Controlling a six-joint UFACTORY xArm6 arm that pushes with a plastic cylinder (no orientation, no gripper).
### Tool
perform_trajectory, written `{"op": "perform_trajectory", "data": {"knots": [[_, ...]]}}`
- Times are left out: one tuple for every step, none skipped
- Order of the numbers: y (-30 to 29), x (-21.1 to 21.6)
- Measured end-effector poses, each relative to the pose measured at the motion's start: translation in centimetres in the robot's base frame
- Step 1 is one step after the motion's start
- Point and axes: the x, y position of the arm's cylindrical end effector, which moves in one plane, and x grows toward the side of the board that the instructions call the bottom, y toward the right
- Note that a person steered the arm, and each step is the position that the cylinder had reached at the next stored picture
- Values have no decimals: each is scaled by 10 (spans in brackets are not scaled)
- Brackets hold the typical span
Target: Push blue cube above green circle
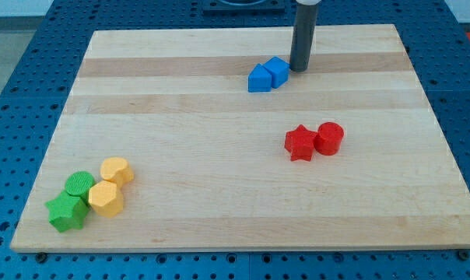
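So there's no pincer on this arm at all, just a dark rod, nothing to open or close and nothing held. My tip (299, 68) is sitting at the view's top, just to the right of the blue cube (277, 71), touching it or very nearly; hard to call from this angle.

The annoying part is that the blue cube isn't alone. There's a second blue block (259, 78) pressed right up against its left side, shape a bit hard to read, maybe a wedge or something. The green circle (80, 183) is way down at the view's bottom left, well apart from the cube, jammed into a cluster with a green star (66, 211) and two yellow blocks (116, 169) (105, 198). The red star (300, 142) and red cylinder (329, 138) sit over on the right, out of the path as far as I can judge.

What worries me:
- pushing left from here probably shoves both blue pieces together, and the other one could twist the cube off line
- it's a long diagonal trip across the counter (219, 124), so the cube can easily slip off my tip if I'm not centred behind it
- coming in too low at the end would bump the cluster and knock the green circle away from its spot
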Motion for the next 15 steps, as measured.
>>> {"op": "perform_trajectory", "data": {"knots": [[0,0],[-12,3],[-29,15],[-44,30],[-59,47],[-75,62],[-91,75],[-108,90],[-127,105],[-147,121],[-166,138],[-167,143],[-137,92],[-137,92],[-138,54]]}}
